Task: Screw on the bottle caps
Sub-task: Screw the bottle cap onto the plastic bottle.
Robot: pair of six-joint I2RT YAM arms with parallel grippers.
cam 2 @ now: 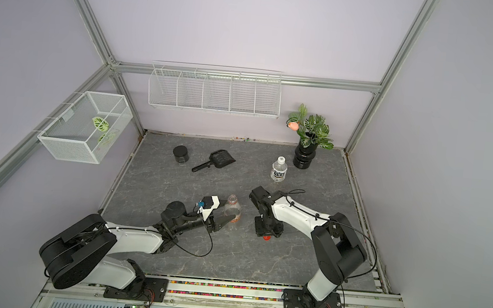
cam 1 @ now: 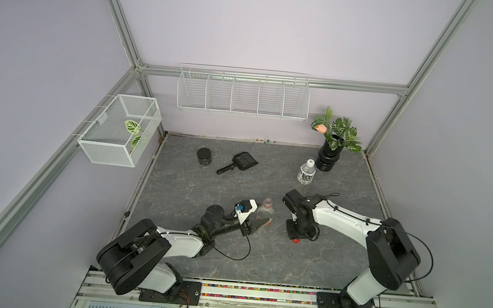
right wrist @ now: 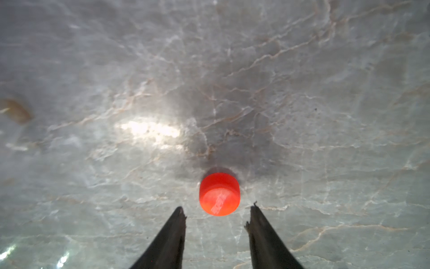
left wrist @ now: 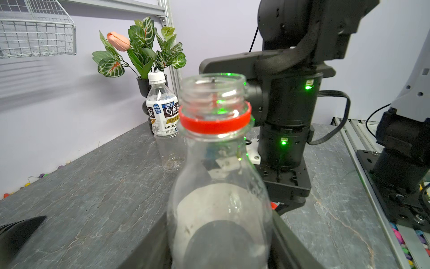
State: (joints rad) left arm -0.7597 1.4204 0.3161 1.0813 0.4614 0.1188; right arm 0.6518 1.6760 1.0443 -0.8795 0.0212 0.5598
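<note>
My left gripper (left wrist: pixel 220 253) is shut on the upper body of the taller clear bottle (cam 1: pixel 265 212), holding it upright near the table's middle. Its mouth (left wrist: pixel 213 80) is uncapped, with a red ring (left wrist: pixel 215 123) round the neck. The bright red cap (right wrist: pixel 219 194) lies on the table to the bottle's right, showing in both top views (cam 1: pixel 296 241) (cam 2: pixel 266 238). My right gripper (right wrist: pixel 217 207) points straight down over it, open, its fingertips (right wrist: pixel 180 210) either side of the cap's near edge and not touching it. Further back stands the shorter bottle (cam 1: pixel 306 173) with a white label, the white cap (left wrist: pixel 157 78) on its neck.
A black round jar (cam 1: pixel 204 156) and a black scoop (cam 1: pixel 238 162) lie at the back left of the grey table (cam 1: pixel 192 192). A black vase with plants (cam 1: pixel 326 159) stands at the back right, just behind the short bottle. Wire baskets (cam 1: pixel 243 94) (cam 1: pixel 119 130) hang on the walls.
</note>
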